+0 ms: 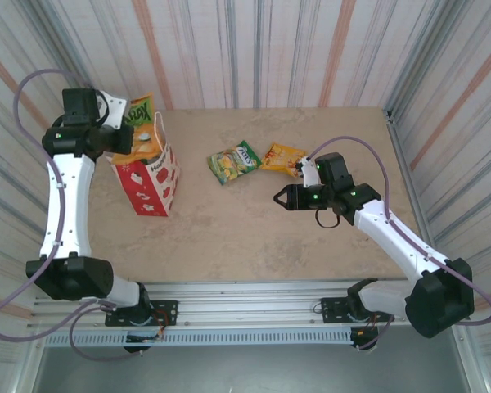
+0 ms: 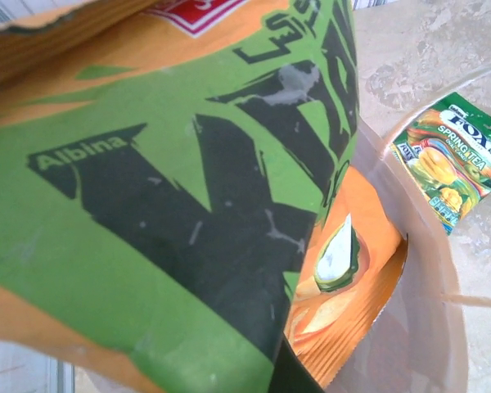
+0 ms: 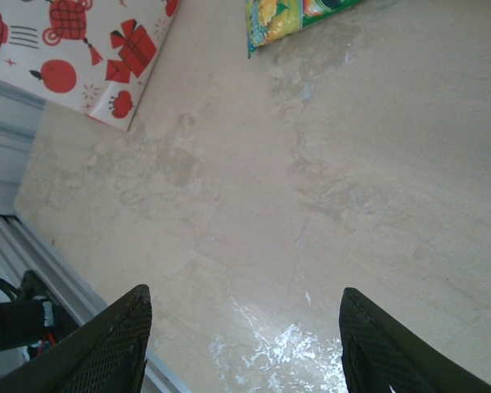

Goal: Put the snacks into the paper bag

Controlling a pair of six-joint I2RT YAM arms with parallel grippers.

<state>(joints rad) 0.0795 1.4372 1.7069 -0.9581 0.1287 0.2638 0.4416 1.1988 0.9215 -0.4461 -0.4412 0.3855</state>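
My left gripper hangs over the mouth of the paper bag, shut on a green and orange snack packet. That packet covers the fingers in the left wrist view. Under it, an orange packet lies inside the bag, against its pale inner wall. Two snacks lie on the table: a green and yellow packet and an orange-yellow packet. My right gripper is open and empty, well above bare table right of the bag.
The bag's red-printed white corner and an edge of the green packet appear in the right wrist view. Striped walls enclose the table on three sides. A metal rail runs along the near edge.
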